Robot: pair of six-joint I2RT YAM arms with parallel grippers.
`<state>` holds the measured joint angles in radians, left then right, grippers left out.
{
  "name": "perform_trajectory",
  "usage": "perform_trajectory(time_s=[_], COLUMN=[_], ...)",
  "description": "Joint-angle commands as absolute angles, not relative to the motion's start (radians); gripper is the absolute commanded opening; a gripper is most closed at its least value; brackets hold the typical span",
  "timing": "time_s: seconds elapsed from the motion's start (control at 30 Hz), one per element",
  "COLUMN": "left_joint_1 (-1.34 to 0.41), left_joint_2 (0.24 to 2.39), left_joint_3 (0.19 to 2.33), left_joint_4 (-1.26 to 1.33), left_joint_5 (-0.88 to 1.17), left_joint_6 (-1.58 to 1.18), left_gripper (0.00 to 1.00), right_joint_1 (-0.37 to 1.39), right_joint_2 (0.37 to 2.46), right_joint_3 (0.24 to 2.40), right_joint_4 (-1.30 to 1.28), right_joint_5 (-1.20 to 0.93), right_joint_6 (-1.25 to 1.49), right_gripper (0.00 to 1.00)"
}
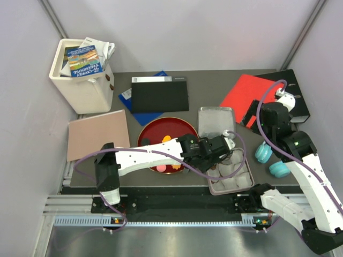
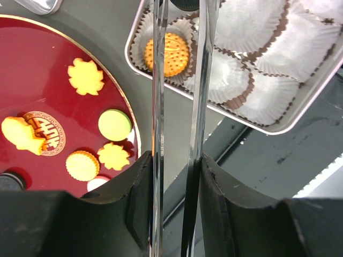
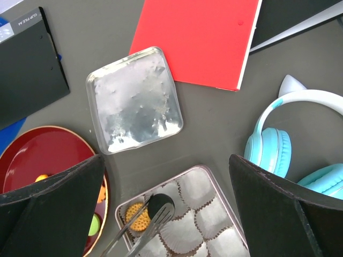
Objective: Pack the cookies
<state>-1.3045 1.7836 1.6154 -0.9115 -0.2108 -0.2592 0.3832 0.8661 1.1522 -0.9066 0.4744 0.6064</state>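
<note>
Desk (image 1: 214, 91), grey. Left pincer (image 2: 174, 166) clenched on tongs (image 2: 158, 80), long axis pointing into tin (image 2: 278, 126). Tips hold black cookie (image 3: 161, 204) over tin's corner, beside seated orange cookie (image 2: 169, 53). Spare cookies (image 2: 115, 125) on plate (image 2: 32, 69) beside tin. Right pincer (image 3: 169, 214) released, above tin.

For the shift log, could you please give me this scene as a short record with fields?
left gripper: shut on tongs, above the tin
tin: open, lined with paper cups
packed: one orange cookie in a corner cup
plate: red, several cookies not yet packed
lid: flat on the table, apart from the tin
right gripper: open, holding nothing
headphones: right of the tin
</note>
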Motion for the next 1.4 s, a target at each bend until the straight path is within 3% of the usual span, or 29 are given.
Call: perform_trajectory(time_s=[0.0, 0.2, 0.4, 0.63, 1.07, 1.37], left_joint_1=[-1.307, -1.302, -1.301, -1.301, -1.249, -1.253], left_joint_2=[1.784, 1.801, 1.799, 1.79, 1.521, 1.453], left_joint_3=[1.634, 1.654, 1.657, 1.657, 1.471, 1.404], left_joint_4=[-0.856, -0.861, -0.862, -0.861, -0.95, -0.914], left_joint_5=[-0.264, -0.295, -0.302, -0.31, -0.522, -0.293], left_joint_6=[-0.242, -0.232, -0.227, -0.233, -0.454, -0.39], left_gripper=[0.29, 0.37, 0.54, 0.59, 0.56, 0.25], right_joint_1=[0.376, 0.376, 0.376, 0.374, 0.388, 0.402], right_joint_2=[0.862, 0.867, 0.87, 0.876, 0.894, 0.913], right_joint_3=[1.186, 1.181, 1.174, 1.173, 1.172, 1.16], right_joint_4=[-0.891, -0.885, -0.879, -0.873, -0.854, -0.838], right_joint_5=[0.463, 0.457, 0.454, 0.449, 0.428, 0.414], right_joint_6=[0.611, 0.607, 0.604, 0.604, 0.609, 0.611], right_gripper=[0.99, 0.99, 0.99, 0.99, 0.99, 0.99])
